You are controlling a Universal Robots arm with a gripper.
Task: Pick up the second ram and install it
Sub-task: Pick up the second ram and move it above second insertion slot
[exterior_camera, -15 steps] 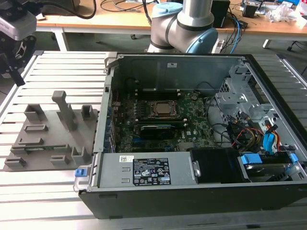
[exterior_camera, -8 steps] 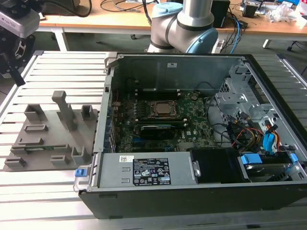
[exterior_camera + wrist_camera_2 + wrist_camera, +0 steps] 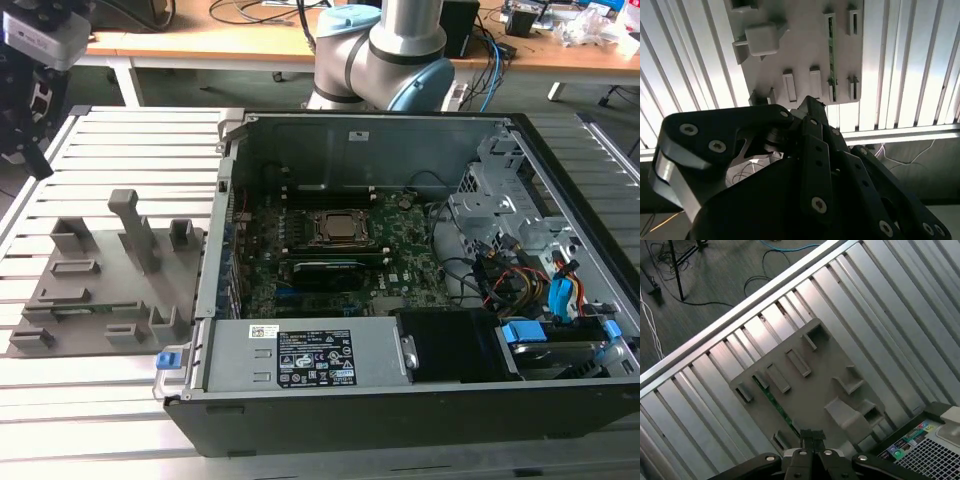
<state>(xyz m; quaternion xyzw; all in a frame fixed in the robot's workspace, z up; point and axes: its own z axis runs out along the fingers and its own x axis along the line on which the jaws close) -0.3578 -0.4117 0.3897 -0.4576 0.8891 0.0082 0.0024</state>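
The claw [image 3: 812, 436] is seen closed, with nothing held between its fingers, and it is positioned above a gray holder [image 3: 825, 360]. The ram [image 3: 774, 401] is laid in a slot of this holder, near the claw tip. The holder is placed on the counter [image 3: 130, 130], at the exterior view's left of an open computer case [image 3: 400, 425].

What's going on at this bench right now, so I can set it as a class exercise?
A robot arm's gripper hangs above the grey fixture, which sits beside the open computer case. The gripper is shut and holds nothing. The second ram, a thin green stick, lies in a slot of that fixture, not yet picked up.
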